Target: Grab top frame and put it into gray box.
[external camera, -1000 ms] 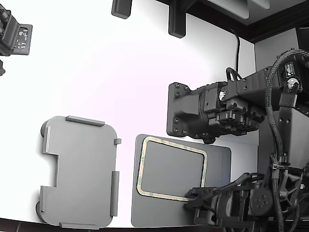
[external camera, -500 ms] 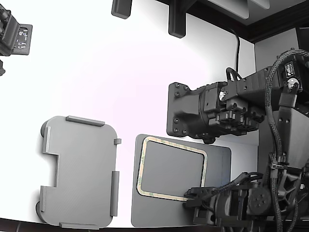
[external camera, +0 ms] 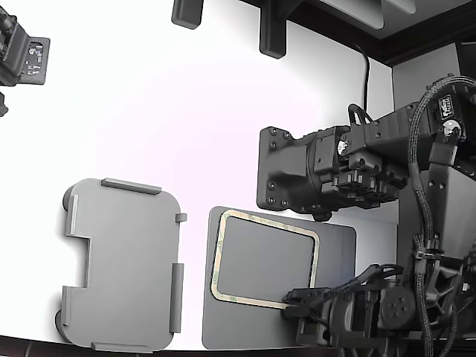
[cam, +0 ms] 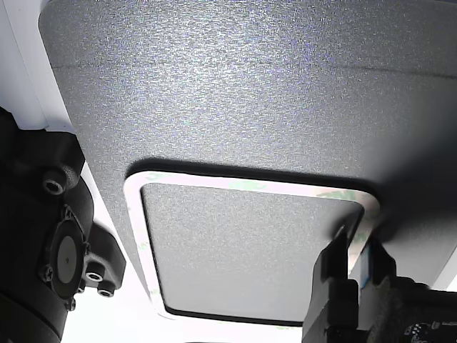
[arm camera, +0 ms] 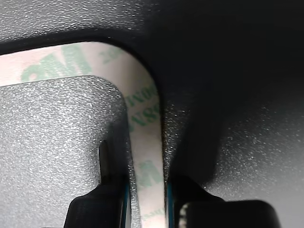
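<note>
The top frame [external camera: 265, 222], a thin beige-green border, lies flat on a dark gray mat [external camera: 336, 249] at the lower middle of the exterior view. My gripper [external camera: 288, 306] is at the frame's near right corner. In the wrist view the gripper [arm camera: 147, 205] has one finger [arm camera: 111, 202] inside the border and one outside, still slightly open around the printed strip [arm camera: 142, 118]. The other view shows the same position at the frame [cam: 235, 184]. The gray box [external camera: 123, 264] sits empty at the exterior view's left, apart from the mat.
The base of my own black arm [external camera: 320, 175] is beyond the mat's far right edge. Black posts [external camera: 272, 30] stand at the back. A black device [external camera: 22, 56] sits at the far left. The white table [external camera: 171, 126] shows between box and mat.
My arm and its cables have shifted very slightly at the frame's corner. The frame, the mat and the gray box have not moved.
</note>
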Tool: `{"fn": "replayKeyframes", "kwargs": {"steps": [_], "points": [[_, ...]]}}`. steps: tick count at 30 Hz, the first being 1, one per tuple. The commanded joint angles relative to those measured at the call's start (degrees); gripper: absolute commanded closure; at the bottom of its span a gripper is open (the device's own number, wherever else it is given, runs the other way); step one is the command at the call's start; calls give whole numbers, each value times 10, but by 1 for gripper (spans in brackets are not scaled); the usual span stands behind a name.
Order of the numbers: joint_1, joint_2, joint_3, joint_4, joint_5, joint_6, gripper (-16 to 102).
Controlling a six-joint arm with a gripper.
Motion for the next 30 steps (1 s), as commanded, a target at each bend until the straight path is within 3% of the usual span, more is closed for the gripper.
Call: {"fn": "replayKeyframes", "kwargs": {"steps": [1, 2, 3, 9, 11, 14, 17, 21, 30], "points": [[-5, 16, -5, -6, 4, 13, 81], [-5, 17, -5, -7, 5, 25, 96], [-5, 17, -7, -5, 7, 30, 97], [-13, 21, -70, 37, 27, 25, 97], [-21, 15, -120, 67, 60, 54, 97], [-60, -8, -217, 99, 69, 137, 97], [-98, -54, -341, 163, 84, 278, 97], [-131, -102, -467, 230, 154, 451, 97], [-230, -80, -454, 229, 218, 998, 97]]}}
